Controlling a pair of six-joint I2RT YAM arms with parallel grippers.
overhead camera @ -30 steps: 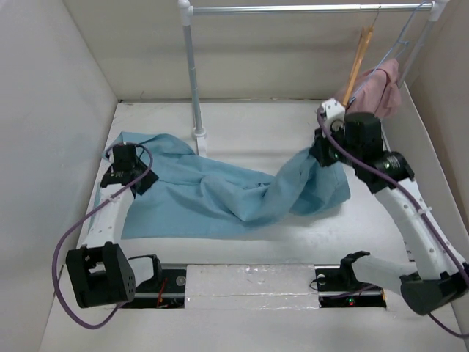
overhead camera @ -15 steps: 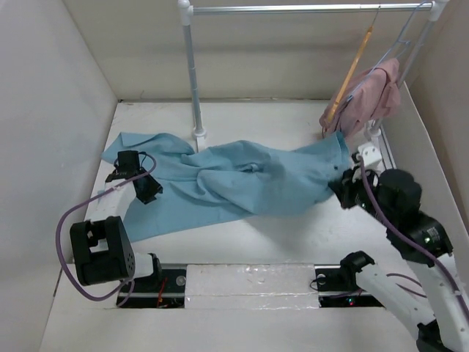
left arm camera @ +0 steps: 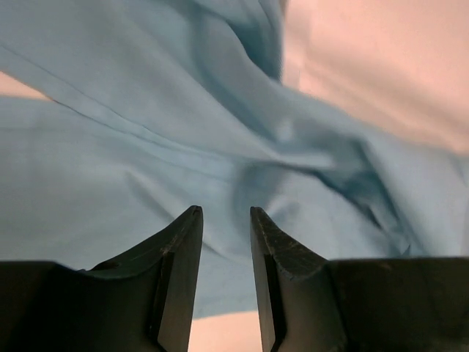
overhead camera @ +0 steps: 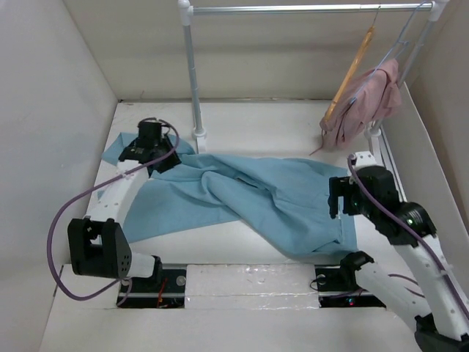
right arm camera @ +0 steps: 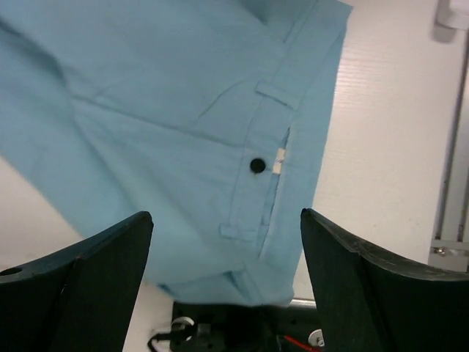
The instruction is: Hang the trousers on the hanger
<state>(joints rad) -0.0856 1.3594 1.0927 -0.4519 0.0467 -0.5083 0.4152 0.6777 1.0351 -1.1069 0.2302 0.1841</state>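
Trousers (overhead camera: 256, 198) spread flat across table (overhead camera: 256, 121); hanger (overhead camera: 350, 73) hung on rail (overhead camera: 293, 9), far right, bare.
Left tool (left arm camera: 223, 220): narrow gap, empty, over leg fabric. Right tool (right arm camera: 226, 220): spread wide, empty, above the waistband. Pink garment (overhead camera: 370, 99) beside hanger.

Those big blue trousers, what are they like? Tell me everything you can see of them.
The trousers are light blue, thin soft cloth, lying rumpled but roughly flat on the white table, on no hanger. Their creased legs run toward the left arm; the waistband, near the right arm, shows a dark button, belt loops and a small white label. The right gripper hangs above it, fingers wide open, holding nothing.
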